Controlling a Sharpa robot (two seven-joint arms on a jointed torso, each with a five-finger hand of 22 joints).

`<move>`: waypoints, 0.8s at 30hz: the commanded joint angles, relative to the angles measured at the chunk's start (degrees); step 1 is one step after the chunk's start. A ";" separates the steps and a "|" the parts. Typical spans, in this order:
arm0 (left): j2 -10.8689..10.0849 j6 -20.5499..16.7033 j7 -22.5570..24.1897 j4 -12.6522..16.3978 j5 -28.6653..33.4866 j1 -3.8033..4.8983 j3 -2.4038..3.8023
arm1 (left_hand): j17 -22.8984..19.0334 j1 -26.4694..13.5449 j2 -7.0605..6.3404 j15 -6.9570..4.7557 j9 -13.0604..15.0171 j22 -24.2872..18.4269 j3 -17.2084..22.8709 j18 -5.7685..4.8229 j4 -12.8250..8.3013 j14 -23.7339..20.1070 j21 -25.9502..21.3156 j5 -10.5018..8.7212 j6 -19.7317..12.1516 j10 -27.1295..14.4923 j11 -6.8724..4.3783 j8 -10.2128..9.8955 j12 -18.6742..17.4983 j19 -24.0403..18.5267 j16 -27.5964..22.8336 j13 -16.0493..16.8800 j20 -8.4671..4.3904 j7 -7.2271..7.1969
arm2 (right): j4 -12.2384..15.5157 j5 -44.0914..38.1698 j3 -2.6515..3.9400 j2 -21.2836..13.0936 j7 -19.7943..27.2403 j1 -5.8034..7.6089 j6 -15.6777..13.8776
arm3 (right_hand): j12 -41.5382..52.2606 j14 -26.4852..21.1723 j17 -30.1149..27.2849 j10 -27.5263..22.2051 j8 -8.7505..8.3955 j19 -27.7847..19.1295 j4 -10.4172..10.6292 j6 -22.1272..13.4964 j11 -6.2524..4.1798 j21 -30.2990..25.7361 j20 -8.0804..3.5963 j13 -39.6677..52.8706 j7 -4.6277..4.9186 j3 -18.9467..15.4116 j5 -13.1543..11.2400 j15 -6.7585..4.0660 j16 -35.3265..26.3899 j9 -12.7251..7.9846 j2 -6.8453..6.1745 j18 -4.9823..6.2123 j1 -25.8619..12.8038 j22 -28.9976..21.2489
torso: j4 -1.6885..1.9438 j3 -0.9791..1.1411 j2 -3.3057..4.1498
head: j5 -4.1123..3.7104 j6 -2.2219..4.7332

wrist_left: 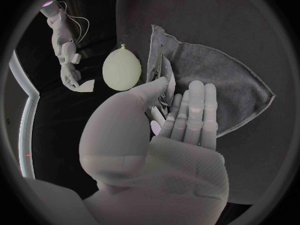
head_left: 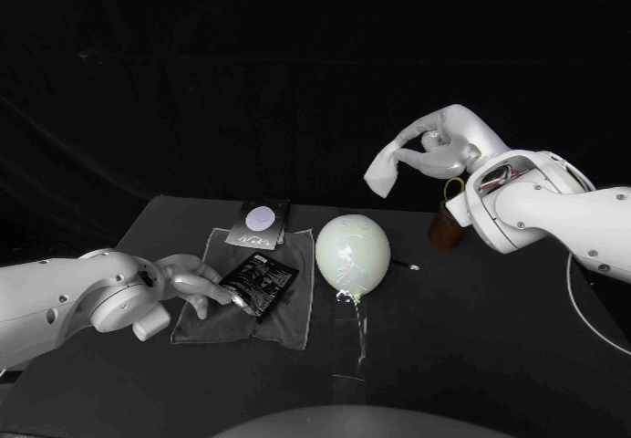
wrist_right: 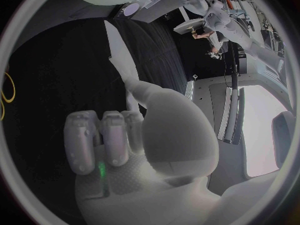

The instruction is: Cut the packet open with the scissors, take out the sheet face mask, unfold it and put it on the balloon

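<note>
**A:** White sheet mask (head_left: 383, 175) is out. It hangs from the right hand (head_left: 440, 151), pinched between thumb and fingers, raised high on the robot's right of the balloon (head_left: 353, 254) and well apart from it. It looks like a narrow folded strip, not yet spread.

**B:** Balloon?

**A:** Pale green, lying on the black table (head_left: 500, 347), knot end toward the robot. Mask not yet on it.

**B:** Left hand?

**A:** Left hand (head_left: 184, 285) is low, near the balloon on the robot's left. Its fingers are opening by the black packet (head_left: 261, 279), near the edge farthest from the balloon. The packet sits tilted over a grey cloth (head_left: 283, 324). Can't tell if it's lifted off the cloth or resting on it.

**B:** Cloth vs balloon?

**A:** The cloth's near edge lies just beside the balloon. Touching or not, can't tell.

**B:** Scissors?

**A:** Scissors (head_left: 454, 189) are to the balloon's right, toward its far end and under the raised right hand. A yellow handle loop sticks up from a brown holder (head_left: 446, 230). Blades are hidden inside it.

**B:** Anything else?

**A:** A black card (head_left: 259, 224) with a pale round mark, at the cloth's far edge, left of the balloon's far end.
</note>
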 commanded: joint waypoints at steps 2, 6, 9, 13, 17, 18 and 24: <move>0.01 6.96 -3.01 -0.05 -6.83 0.95 0.39 | -0.33 1.91 -0.14 0.77 -0.20 -2.40 -7.20 0.70 3.79 -0.76 -2.99 -0.03 -2.32 -1.25 0.51 2.34 1.74 1.82 1.13 0.26 0.17 3.34 | 0.13 -0.18 -0.01 -0.09 0.74 -0.12 1.19 | 0.13 6.18 15.09 5.95 0.43 6.31 -0.29 0.44 -0.28 0.13 -0.20 14.91 0.05 0.12 -0.05 -0.19 0.20 0.02 0.09 -0.78 0.14 15.04 | -0.08 -0.03 0.08 | -0.29 0.01; -0.36 7.83 -3.21 -0.08 -8.34 2.14 0.66 | -0.68 6.73 0.34 0.95 -0.07 -4.41 -14.61 0.69 9.24 -1.46 -5.54 0.27 -5.43 -3.61 0.66 6.03 5.80 3.52 2.44 1.15 0.17 3.46 | 0.11 -0.15 -0.05 -0.09 0.76 -0.20 1.43 | 0.09 6.18 15.09 5.93 0.44 6.32 -0.30 0.42 -0.27 0.14 -0.20 14.88 0.06 0.13 -0.05 -0.19 0.20 0.02 0.10 -0.78 0.14 15.05 | -0.09 0.00 0.09 | -0.30 0.11; -0.77 8.02 -3.31 -0.31 -9.20 3.26 0.76 | -0.81 8.85 0.41 1.03 0.02 -4.97 -17.69 0.64 12.46 -1.66 -6.26 0.32 -7.55 -5.36 0.94 7.65 8.41 4.11 3.10 1.92 0.22 3.63 | 0.01 -0.14 -0.07 -0.02 0.80 -0.30 1.63 | 0.09 6.18 15.09 5.93 0.44 6.32 -0.30 0.42 -0.27 0.14 -0.20 14.88 0.06 0.13 -0.05 -0.19 0.20 0.02 0.10 -0.78 0.14 15.05 | -0.08 0.09 0.04 | -0.23 0.11; -1.49 8.56 -3.33 -0.64 -10.45 4.62 0.90 | -1.00 12.16 0.18 1.41 0.27 -5.46 -20.71 0.64 15.95 -1.82 -6.91 0.71 -9.23 -7.25 0.59 10.03 12.19 4.66 3.84 3.18 0.23 4.02 | -0.09 -0.14 -0.11 0.00 0.84 -0.44 2.02 | 0.09 6.18 15.09 5.93 0.44 6.32 -0.30 0.42 -0.27 0.14 -0.20 14.88 0.06 0.13 -0.05 -0.19 0.20 0.02 0.10 -0.78 0.14 15.05 | -0.13 0.06 -0.01 | -0.22 0.24; -1.93 9.20 -3.31 -1.56 -11.95 5.98 1.22 | -1.36 15.96 -0.37 1.24 0.33 -5.83 -23.03 0.60 20.74 -2.16 -7.53 -0.01 -11.58 -10.87 1.04 13.07 17.74 5.00 4.56 5.14 0.26 3.91 | -0.17 -0.13 -0.14 -0.02 0.84 -0.56 2.37 | 0.09 6.18 15.09 5.93 0.44 6.32 -0.30 0.42 -0.27 0.14 -0.20 14.88 0.06 0.13 -0.05 -0.19 0.20 0.02 0.10 -0.78 0.14 15.05 | -0.13 0.02 0.05 | -0.41 0.41; -2.00 9.50 -3.35 -1.91 -12.46 6.41 1.28 | -1.39 16.17 -0.50 1.28 0.31 -5.85 -23.11 0.59 20.92 -2.20 -7.58 0.21 -11.71 -11.19 1.04 13.22 17.97 4.98 4.58 5.21 0.27 3.95 | -0.18 -0.13 -0.15 -0.03 0.83 -0.58 2.47 | 0.09 6.18 15.09 5.93 0.44 6.32 -0.30 0.42 -0.27 0.14 -0.20 14.88 0.06 0.13 -0.05 -0.19 0.20 0.02 0.10 -0.78 0.14 15.05 | -0.14 0.01 0.06 | -0.47 0.42; -1.77 11.60 -3.78 -4.62 -15.77 9.35 1.44 | -2.21 17.90 -0.62 1.91 -0.02 -6.32 -23.45 0.53 22.26 -3.23 -8.52 0.27 -12.96 -17.03 1.78 16.37 21.80 4.65 4.42 6.07 0.72 4.51 | -0.38 -0.14 -0.17 -0.05 0.79 -0.63 2.99 | 0.09 6.18 15.09 5.93 0.44 6.32 -0.30 0.42 -0.27 0.14 -0.20 14.88 0.06 0.13 -0.05 -0.19 0.20 0.02 0.10 -0.78 0.14 15.05 | -0.03 -0.03 0.09 | -1.62 0.76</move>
